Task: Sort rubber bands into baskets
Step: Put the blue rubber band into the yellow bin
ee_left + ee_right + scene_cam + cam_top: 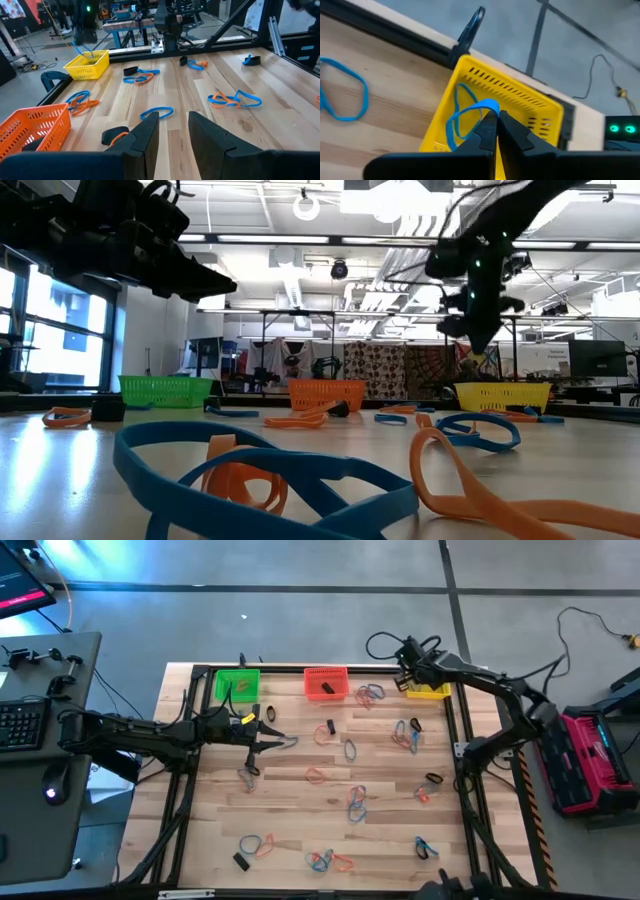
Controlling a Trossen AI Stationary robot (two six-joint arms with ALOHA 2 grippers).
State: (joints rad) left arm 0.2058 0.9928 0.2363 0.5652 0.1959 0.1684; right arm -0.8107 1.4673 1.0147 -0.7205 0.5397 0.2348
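Observation:
Three mesh baskets stand along the table's far edge: green (237, 685), red-orange (325, 682) and yellow (428, 690). My right gripper (495, 114) hangs over the yellow basket (505, 85), shut on a blue rubber band (465, 120). My left gripper (280, 740) hovers above the table's left middle, in front of the green basket. It is open (172, 120) with nothing between its fingers. Loose rubber bands in orange, blue and black lie flat all over the wood; a blue one (157, 112) lies just beyond the left fingertips. My right gripper pinches the blue band at the top of its loop (489, 105), right at the tips of its two fingers. The fingers slant down from above. The loop hangs slack below them, inside the yellow basket's walls; whether its lower end touches the basket I cannot tell.
Black frame rails (465, 770) run along the table's sides and far edge. Cables (385, 640) coil behind the yellow basket. An orange and a blue band (235, 99) lie tangled mid-table, and a black band (433, 779) lies near the right rail. A desk with a keyboard (20, 725) stands to the left.

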